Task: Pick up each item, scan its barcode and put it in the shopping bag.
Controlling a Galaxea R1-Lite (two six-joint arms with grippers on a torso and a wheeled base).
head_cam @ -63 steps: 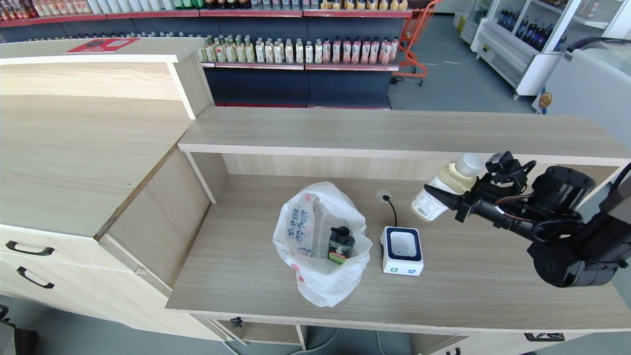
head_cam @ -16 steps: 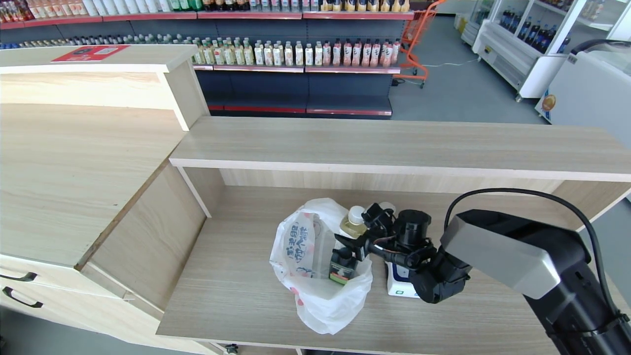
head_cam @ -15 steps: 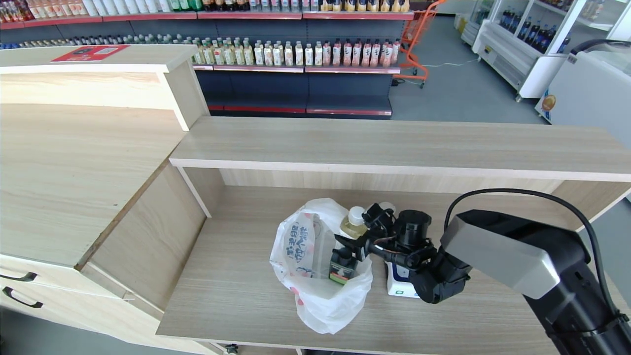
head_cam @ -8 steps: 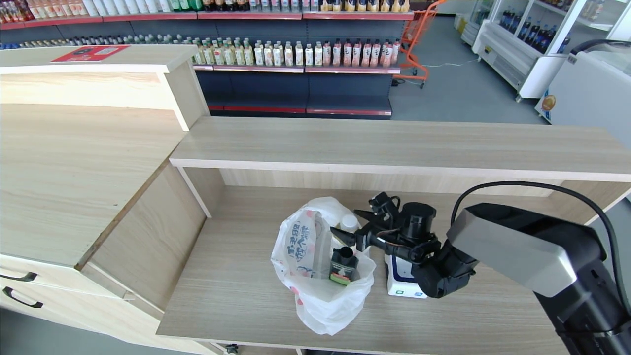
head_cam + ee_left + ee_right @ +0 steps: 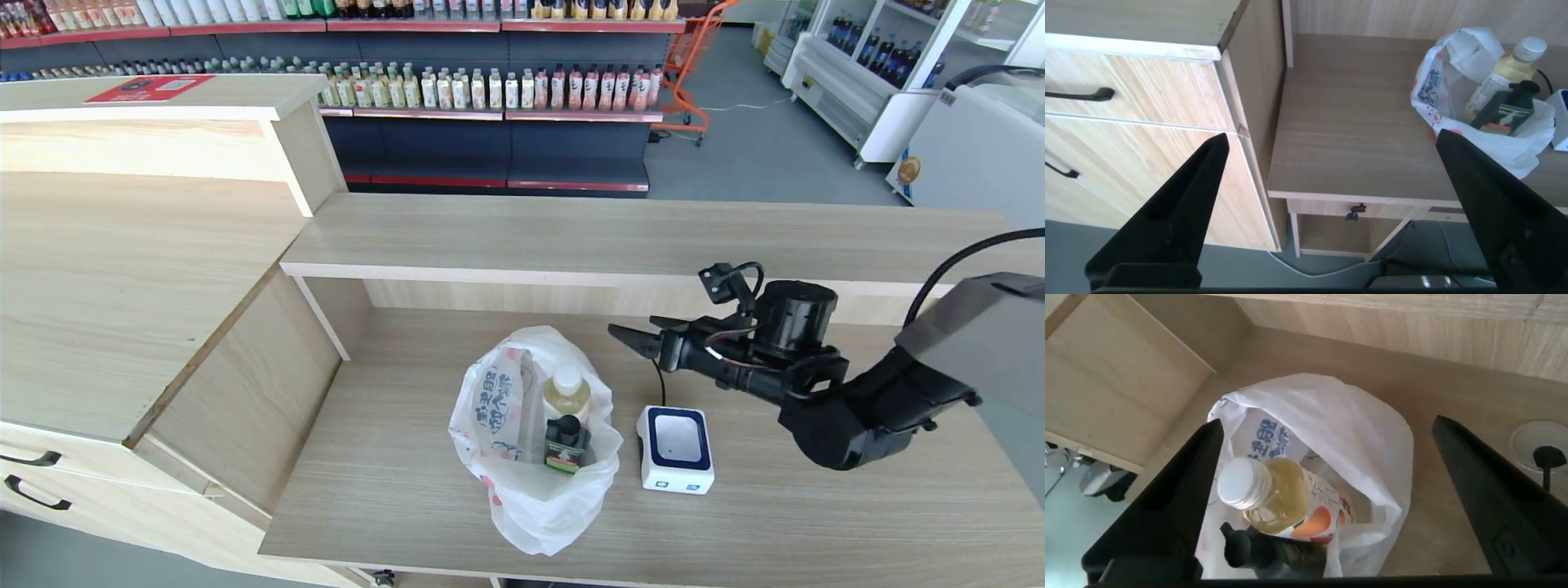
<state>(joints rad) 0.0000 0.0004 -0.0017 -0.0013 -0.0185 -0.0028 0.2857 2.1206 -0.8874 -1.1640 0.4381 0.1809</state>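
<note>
On lower counter point(image 5: 392, 490), shopping bag point(image 5: 490, 400) is stood open just beside scanner point(image 5: 674, 447), on the robot's left of it; 2 items are seen upright inside the bag: yellow-drink bottle point(image 5: 566, 390) w/ white cap at the rear, dark pump bottle point(image 5: 566, 441) at the front, the two close together, contact not confirmed; a pale shape further inside the bag cannot be identified. Right gripper point(image 5: 637, 331) is held above the counter, behind the scanner and apart from the bag; its fingers are spread wide and nothing is held; in right wrist view the bag point(image 5: 1347, 425) and the yellow-drink bottle point(image 5: 1278, 494) are seen below, between the spread fingers. Left gripper point(image 5: 1331, 143) is positioned in front of the counter's left part, above its top, near drawer fronts point(image 5: 1127, 106), well apart from the bag point(image 5: 1429, 82); its fingers are likewise spread wide, empty. Status, as judged: bagging of the yellow-drink bottle is taken as complete, since it is released and seated; min. 2 items are bagged; whether each barcode was read cannot be verified from these views. Remaining work, as judged: whether more items wait cannot be told; if any are supplied, each is to be gripped, presented label-down to the scanner window, then lowered into the bag w/o tipping the 2 bottles already seated.
</note>
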